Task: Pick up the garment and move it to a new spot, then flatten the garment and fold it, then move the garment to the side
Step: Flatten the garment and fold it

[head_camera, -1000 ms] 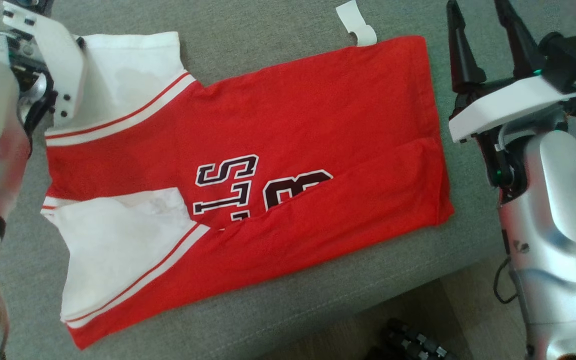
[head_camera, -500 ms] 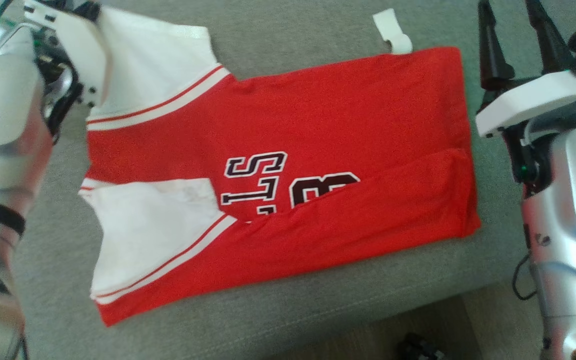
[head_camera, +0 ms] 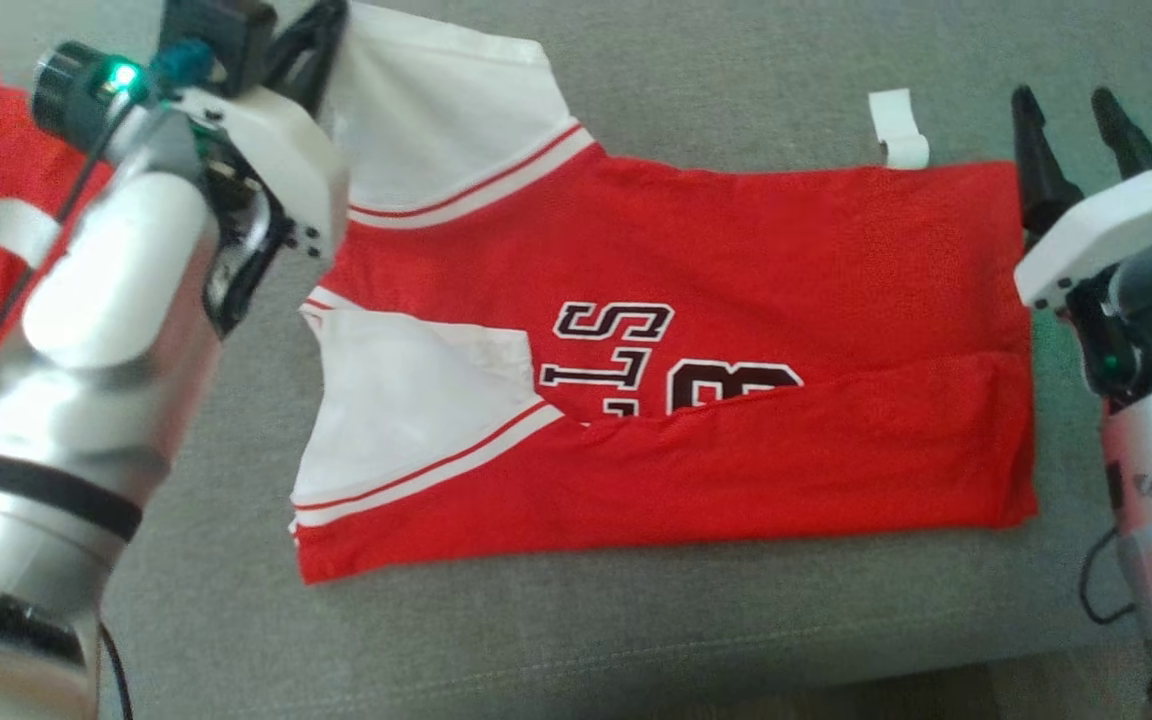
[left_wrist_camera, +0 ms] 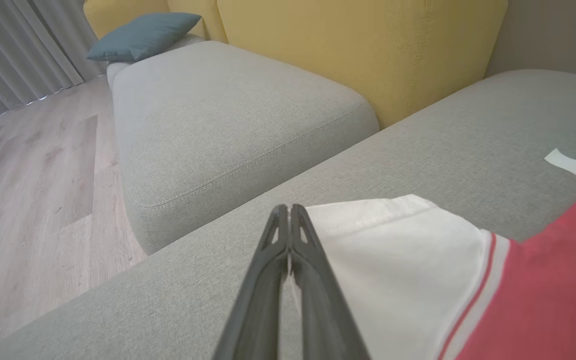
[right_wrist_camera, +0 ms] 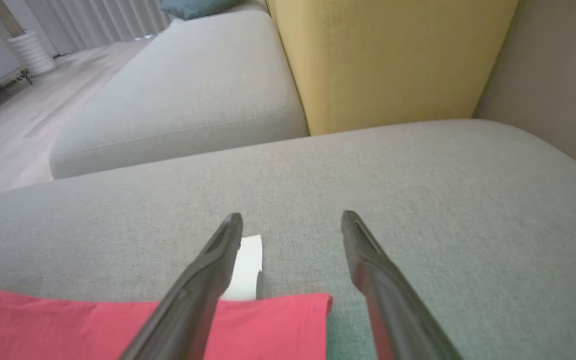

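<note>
Head view crops left fingers [head_camera: 304,48] gripping the garment [head_camera: 756,250] by its sleeve.

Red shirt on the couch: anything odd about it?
Yes. The red shirt has its near edge folded over, hiding part of the dark lettering, and a curled white strip lies loose by its far corner.

Red garment [head_camera: 786,250], white sleeves [head_camera: 436,110], grey sofa [head_camera: 636,620]

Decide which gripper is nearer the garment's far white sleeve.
Left. The left gripper pinches the far white sleeve at its edge; the right gripper stands open beyond the red hem, opposite.
</note>
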### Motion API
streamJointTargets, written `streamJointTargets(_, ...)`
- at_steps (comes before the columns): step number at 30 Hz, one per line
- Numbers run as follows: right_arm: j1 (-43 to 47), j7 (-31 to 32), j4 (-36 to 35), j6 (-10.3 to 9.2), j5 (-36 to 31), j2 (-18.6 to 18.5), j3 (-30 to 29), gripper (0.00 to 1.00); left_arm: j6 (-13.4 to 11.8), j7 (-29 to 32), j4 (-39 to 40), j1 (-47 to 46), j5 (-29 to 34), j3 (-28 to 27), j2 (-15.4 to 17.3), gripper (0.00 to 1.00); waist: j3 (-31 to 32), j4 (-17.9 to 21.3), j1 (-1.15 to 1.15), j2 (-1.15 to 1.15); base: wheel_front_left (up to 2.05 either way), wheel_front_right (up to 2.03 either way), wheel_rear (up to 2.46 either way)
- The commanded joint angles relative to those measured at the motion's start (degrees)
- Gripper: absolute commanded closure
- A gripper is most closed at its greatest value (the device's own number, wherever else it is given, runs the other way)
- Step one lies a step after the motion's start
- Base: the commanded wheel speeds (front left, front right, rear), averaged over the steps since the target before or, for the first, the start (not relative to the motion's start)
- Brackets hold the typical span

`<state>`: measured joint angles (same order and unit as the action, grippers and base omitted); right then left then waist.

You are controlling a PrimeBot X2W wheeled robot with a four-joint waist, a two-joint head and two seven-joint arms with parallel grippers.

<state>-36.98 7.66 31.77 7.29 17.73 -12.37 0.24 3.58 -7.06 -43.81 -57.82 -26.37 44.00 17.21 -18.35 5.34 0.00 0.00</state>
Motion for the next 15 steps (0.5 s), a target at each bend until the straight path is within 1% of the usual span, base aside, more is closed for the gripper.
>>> streamJointTargets(1,-1.8,0.3,-1.4,0.20,0.4,-0.9,1.2,0.00,-0.6,0.0,2.1,-2.2,-0.3,-1.7,2.3,1.00,0.4,-0.6,0.00,0.00,0.00,0.00,0.00)
streamJointTargets(6,-2.5,3.6,3.5,0.20,1.2,-3.7,3.0,0.00,-2.2,2.5,10.1,1.1,-0.6,-1.3,4.2,1.00,0.1,-1.3,0.00,0.00,0.00,0.00,0.00)
streamJointTargets(10,-3.8,5.6,6.9,0.20,2.9,-4.6,3.7,0.00,-3.4,4.8,15.9,2.9,-0.8,-1.0,5.9,1.00,-0.6,-1.6,0.00,0.00,0.00,0.00,0.00)
streamJointTargets(13,-5.0,6.3,9.1,0.20,2.6,-5.3,4.3,0.00,-4.4,6.3,19.4,3.7,-0.8,-1.0,6.9,1.00,-1.2,-1.8,0.00,0.00,0.00,0.00,0.00)
streamJointTargets(15,-5.9,6.5,10.5,0.20,2.6,-5.2,4.4,0.00,-4.8,7.2,21.3,4.1,-0.8,-0.9,7.5,1.00,-1.6,-1.9,0.00,0.00,0.00,0.00,0.00)
